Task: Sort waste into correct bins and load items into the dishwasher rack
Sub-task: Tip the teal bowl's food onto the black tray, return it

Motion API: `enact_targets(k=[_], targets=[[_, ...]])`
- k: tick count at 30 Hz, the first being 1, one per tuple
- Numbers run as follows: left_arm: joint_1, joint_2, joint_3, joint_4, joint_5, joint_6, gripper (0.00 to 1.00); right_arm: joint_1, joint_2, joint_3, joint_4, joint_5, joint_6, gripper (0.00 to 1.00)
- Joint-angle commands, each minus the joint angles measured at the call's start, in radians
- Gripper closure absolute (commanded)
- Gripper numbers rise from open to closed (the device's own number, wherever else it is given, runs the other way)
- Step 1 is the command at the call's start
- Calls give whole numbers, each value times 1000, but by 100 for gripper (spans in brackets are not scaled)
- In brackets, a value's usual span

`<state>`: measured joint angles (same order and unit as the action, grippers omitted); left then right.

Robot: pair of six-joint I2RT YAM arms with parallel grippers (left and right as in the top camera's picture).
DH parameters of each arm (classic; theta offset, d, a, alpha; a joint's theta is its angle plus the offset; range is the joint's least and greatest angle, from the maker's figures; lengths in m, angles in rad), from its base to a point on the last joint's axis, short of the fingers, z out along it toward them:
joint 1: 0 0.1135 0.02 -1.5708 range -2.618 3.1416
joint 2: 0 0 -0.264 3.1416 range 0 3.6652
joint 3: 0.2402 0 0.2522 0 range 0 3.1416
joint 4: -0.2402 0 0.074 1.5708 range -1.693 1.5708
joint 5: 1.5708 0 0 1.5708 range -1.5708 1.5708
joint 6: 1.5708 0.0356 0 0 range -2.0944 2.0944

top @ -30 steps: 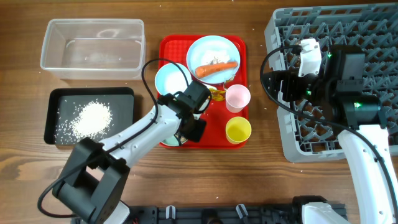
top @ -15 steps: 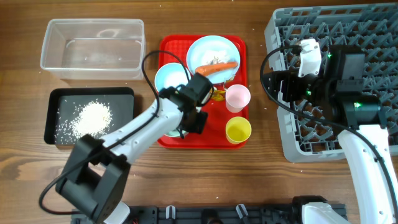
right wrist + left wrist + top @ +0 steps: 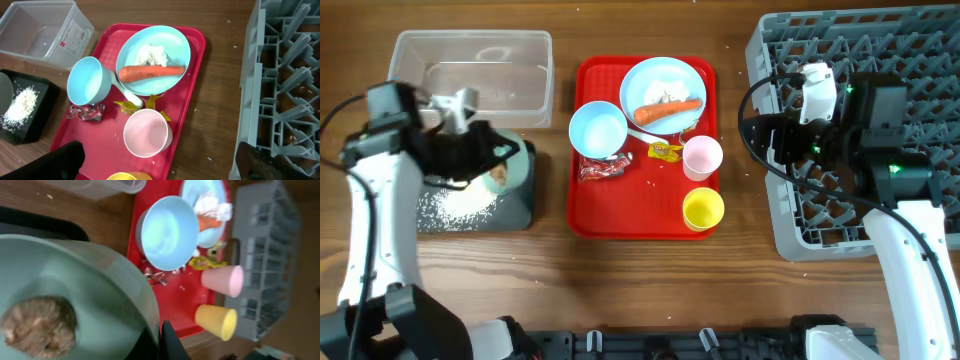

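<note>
My left gripper [image 3: 488,155] is shut on the rim of the pale teal bowl [image 3: 513,168] and holds it tilted over the black bin [image 3: 522,213]. The brown food lump [image 3: 37,325] lies in the bowl, and my fingers [image 3: 160,341] pinch its rim. Rice [image 3: 460,200] lies in the black bin. On the red tray [image 3: 650,215] are the blue plate [image 3: 665,72] with the carrot [image 3: 668,110] and a crumpled white napkin, a pale bowl [image 3: 598,130], a red wrapper [image 3: 605,168], a yellow wrapper [image 3: 667,150], a pink cup [image 3: 702,157] and a yellow cup [image 3: 703,208]. My right gripper [image 3: 160,165] is open and empty above the rack's left edge.
The clear tub [image 3: 470,78] stands behind the black bin. The grey dishwasher rack [image 3: 910,60] fills the right side, with my right arm over it. A white spoon [image 3: 642,131] lies partly under the plate.
My left arm has swung left from the tray to the black bin, carrying the teal bowl. The red wrapper now shows on the tray. The right arm has not moved.
</note>
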<state>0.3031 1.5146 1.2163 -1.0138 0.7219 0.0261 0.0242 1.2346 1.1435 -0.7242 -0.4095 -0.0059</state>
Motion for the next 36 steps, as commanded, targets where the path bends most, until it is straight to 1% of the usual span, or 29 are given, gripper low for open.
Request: enact_targets(k=[1,2,3,4,6,8,13,18,20,21,23,24,25,28,31,33,36], targets=[[154,22,-51,11,316,172,96,-2,21,19,13,10,-18,0],[185,33,-62,11,355,194,96,-2,26,19,13,10,-18,1],[235,64,-83,11,458,241,96,-2,37,19,12,9,-17,0],[260,94,-87,6,527,267,96,-2,44,19,12,9,-17,0],[294,167,-87,7,675,285,96,-2,53,19,8,9,-17,0],[301,216,-87,9,753,285,96,-2,53,19,7,9,-17,0],[301,289,-87,19,762,285,96,-2,53,19,8,10,-18,0],[299,287,-87,25,763,285,96,-2,53,19,8,10,-18,0],[266,248,-87,25,756,286,96,-2,53,19,7,10,-18,0],[235,214,-87,25,731,299,96,-2,53,19,7,10,-17,0],[89,95,-87,34,538,314,96,-2,53,19,8,9,-17,0],[-58,19,-87,46,330,285,96,-2,53,19,8,9,-16,0],[-174,-18,-87,61,181,229,96,-2,53,19,8,9,-16,0],[-479,-29,-87,80,-162,113,96,-2,53,19,8,9,7,1],[-747,20,-87,142,-408,2,96,-2,53,19,8,9,9,1],[-838,62,-87,179,-505,-39,96,-2,53,19,5,9,10,0],[-949,145,-87,253,-507,-39,96,-2,53,19,5,9,10,0]])
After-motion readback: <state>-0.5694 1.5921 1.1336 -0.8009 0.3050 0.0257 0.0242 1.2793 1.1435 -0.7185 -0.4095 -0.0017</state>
